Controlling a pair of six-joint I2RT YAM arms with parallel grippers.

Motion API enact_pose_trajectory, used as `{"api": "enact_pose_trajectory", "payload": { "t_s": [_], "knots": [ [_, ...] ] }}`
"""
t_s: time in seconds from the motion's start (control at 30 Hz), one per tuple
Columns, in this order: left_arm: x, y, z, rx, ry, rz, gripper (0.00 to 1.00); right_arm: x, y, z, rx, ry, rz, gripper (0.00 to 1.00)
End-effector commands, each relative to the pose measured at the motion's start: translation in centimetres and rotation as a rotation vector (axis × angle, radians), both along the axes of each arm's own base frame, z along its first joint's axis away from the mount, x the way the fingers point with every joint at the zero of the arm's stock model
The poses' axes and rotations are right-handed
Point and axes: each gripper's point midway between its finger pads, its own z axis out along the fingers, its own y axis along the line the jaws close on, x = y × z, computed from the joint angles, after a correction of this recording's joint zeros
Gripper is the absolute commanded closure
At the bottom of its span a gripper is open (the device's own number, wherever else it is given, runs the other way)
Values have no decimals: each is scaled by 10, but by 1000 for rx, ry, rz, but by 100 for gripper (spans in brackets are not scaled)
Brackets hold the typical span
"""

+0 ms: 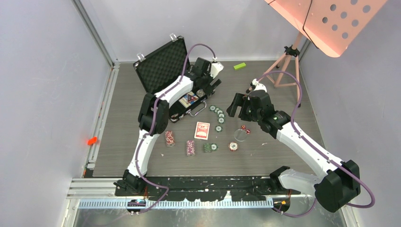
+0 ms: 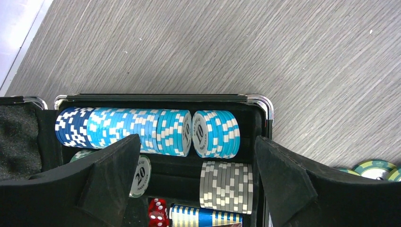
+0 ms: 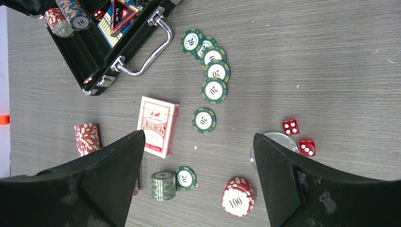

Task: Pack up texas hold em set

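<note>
Texas hold 'em set, partly packed: the small black briefcase lies open with its lid propped up behind. The left gripper hangs over its tray, fingers spread wide and empty, above a row of blue chips, a grey stack and red dice.

The right gripper, also spread and holding nothing, hovers off the briefcase's handle side. The rest lies loose there: the red-backed card deck, a trail of green 20 chips lying flat, a red 100 stack, a red-and-white stack and 2 more dice.

The chips look light, hard and slick. A stack would likely shear unless squeezed across its flat ends, and flat singles offer only a thin rim. The deck, a stiff light box, suits a grip across its long edges. The dice may roll.

Bare tabletop surrounds the loose pieces, leaving clear ways in, though the briefcase's handle sits near the green trail.
</note>
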Motion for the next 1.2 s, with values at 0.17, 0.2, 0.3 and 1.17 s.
{"api": "enact_pose_trajectory", "payload": {
  "t_s": [0.17,0.2,0.3,1.17],
  "knots": [
    [15,6,23,45,-79,31,12,8,4,20,37,-45,-5,9],
    [16,6,22,49,-81,35,13,8,4,20,37,-44,-6,9],
    [19,8,20,60,-87,46,14,8,5,20,37,-43,-1,9],
    [10,-6,35,4,-116,28,4,7,6,19,50,-34,0,9]
  ]
}}
